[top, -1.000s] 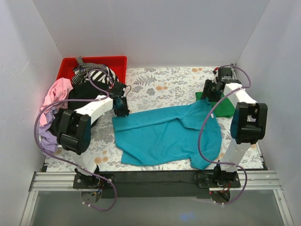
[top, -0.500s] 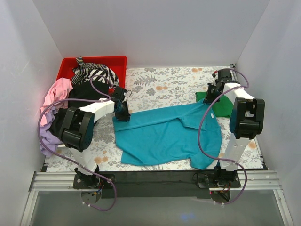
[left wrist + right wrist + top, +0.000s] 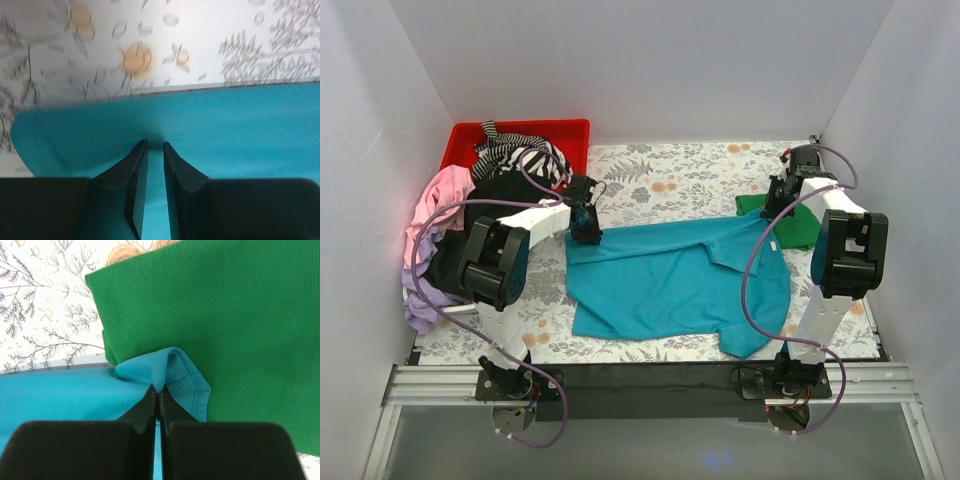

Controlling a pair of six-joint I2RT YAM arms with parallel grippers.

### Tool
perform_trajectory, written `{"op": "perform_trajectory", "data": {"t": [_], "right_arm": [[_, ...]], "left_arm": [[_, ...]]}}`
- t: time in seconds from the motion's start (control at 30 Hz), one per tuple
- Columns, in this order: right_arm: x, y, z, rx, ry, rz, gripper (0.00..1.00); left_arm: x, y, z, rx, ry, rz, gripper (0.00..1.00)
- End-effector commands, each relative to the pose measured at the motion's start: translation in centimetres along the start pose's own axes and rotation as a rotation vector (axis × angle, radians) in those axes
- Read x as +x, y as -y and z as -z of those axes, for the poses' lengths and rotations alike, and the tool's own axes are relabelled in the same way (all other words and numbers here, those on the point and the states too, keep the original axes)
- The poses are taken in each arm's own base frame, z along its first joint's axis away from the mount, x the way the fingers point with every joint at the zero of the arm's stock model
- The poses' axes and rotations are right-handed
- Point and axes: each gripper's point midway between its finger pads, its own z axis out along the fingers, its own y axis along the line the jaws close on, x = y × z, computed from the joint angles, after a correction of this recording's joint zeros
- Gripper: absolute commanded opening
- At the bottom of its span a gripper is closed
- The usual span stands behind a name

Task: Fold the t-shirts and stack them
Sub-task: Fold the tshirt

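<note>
A teal t-shirt (image 3: 670,285) lies spread across the flowered table. My left gripper (image 3: 586,228) is nearly shut on its far left corner; in the left wrist view teal cloth (image 3: 225,120) fills the narrow gap between the jaws (image 3: 154,145). My right gripper (image 3: 776,205) is shut on a pinched-up fold of the teal shoulder (image 3: 170,365), the fingertips (image 3: 157,388) pressed together. That fold lies on a bright green t-shirt (image 3: 240,315), which rests folded at the far right (image 3: 798,228), partly under the teal one.
A red bin (image 3: 460,140) stands at the far left with a striped shirt (image 3: 520,155) spilling from it. Pink (image 3: 445,190), black (image 3: 505,195) and lilac (image 3: 420,300) shirts are heaped along the left wall. White walls enclose three sides.
The right gripper has closed on the teal shoulder. The left gripper has carried its teal corner back and to the right, drawing the shirt's far edge straighter.
</note>
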Motion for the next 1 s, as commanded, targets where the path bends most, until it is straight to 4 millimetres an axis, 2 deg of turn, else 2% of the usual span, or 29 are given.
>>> {"op": "perform_trajectory", "data": {"t": [0.0, 0.03, 0.07, 0.13, 0.17, 0.27, 0.37, 0.4, 0.43, 0.5, 0.53, 0.57, 0.6, 0.7, 0.8, 0.83, 0.9, 0.93, 0.97], "right_arm": [[-3.2, 0.2, 0.1, 0.012, 0.088, 0.006, 0.01], [-3.5, 0.3, -0.2, 0.009, 0.086, 0.002, 0.01], [-4.2, 0.1, -0.1, 0.005, 0.101, 0.005, 0.01], [-4.8, 0.4, -0.6, 0.012, 0.104, 0.003, 0.01], [-5.7, 0.3, -0.4, 0.01, 0.123, 0.001, 0.01], [-6.8, 0.1, -0.7, -0.008, 0.129, -0.009, 0.01], [-8.4, 0.1, -0.7, -0.007, 0.155, -0.007, 0.01], [-9.5, 0.0, -0.4, -0.003, 0.177, -0.002, 0.01], [-9.1, 0.3, -1.1, 0.004, 0.15, -0.009, 0.01], [-10.0, 0.2, -1.2, -0.006, 0.152, -0.003, 0.01], [-9.8, 0.3, -1.8, -0.005, 0.14, -0.004, 0.01], [-9.6, 0.3, -1.8, -0.011, 0.127, -0.006, 0.05], [-9.6, 0.2, -1.9, -0.017, 0.125, -0.006, 0.22], [-9.2, 0.2, -1.8, -0.018, 0.12, -0.007, 0.65], [-9.2, 0.0, -0.8, -0.016, 0.131, 0.003, 0.73], [-9.8, -0.3, 0.6, -0.017, 0.159, 0.01, 0.74], [-9.5, -0.5, 2.0, -0.018, 0.18, 0.017, 0.75], [-10.1, -1.3, 4.3, -0.03, 0.226, 0.029, 0.75], [-9.0, -1.3, 4.6, -0.032, 0.213, 0.022, 0.75]], "left_arm": [[-1.9, -1.2, -1.9, -0.099, 0.038, -0.056, 0.17], [-2.4, -1.1, -2.0, -0.103, 0.042, -0.062, 0.17], [-3.8, -0.5, -2.4, -0.099, 0.06, -0.067, 0.17], [-4.8, -0.3, -2.6, -0.111, 0.065, -0.081, 0.17], [-5.9, 0.4, -2.9, -0.103, 0.079, -0.086, 0.17], [-7.1, 0.9, -3.4, -0.105, 0.093, -0.11, 0.17], [-8.6, 0.8, -4.1, -0.136, 0.111, -0.144, 0.17], [-9.4, 1.1, -4.4, -0.138, 0.125, -0.154, 0.17], [-9.6, 0.9, -4.5, -0.153, 0.127, -0.164, 0.17], [-10.6, 0.8, -4.5, -0.171, 0.146, -0.175, 0.17], [-10.8, 0.8, -4.3, -0.175, 0.148, -0.18, 0.17], [-10.9, 0.6, -4.3, -0.187, 0.152, -0.179, 0.17], [-11.0, 0.5, -4.2, -0.192, 0.157, -0.18, 0.17], [-11.3, 0.7, -4.0, -0.18, 0.165, -0.179, 0.17], [-11.5, 1.0, -3.6, -0.169, 0.18, -0.163, 0.18], [-11.8, 1.1, -3.3, -0.167, 0.192, -0.152, 0.18], [-12.5, 1.5, -1.6, -0.152, 0.227, -0.134, 0.19], [-13.0, 2.0, -1.0, -0.126, 0.255, -0.13, 0.19], [-12.9, 2.1, -0.6, -0.117, 0.261, -0.132, 0.2]]}}
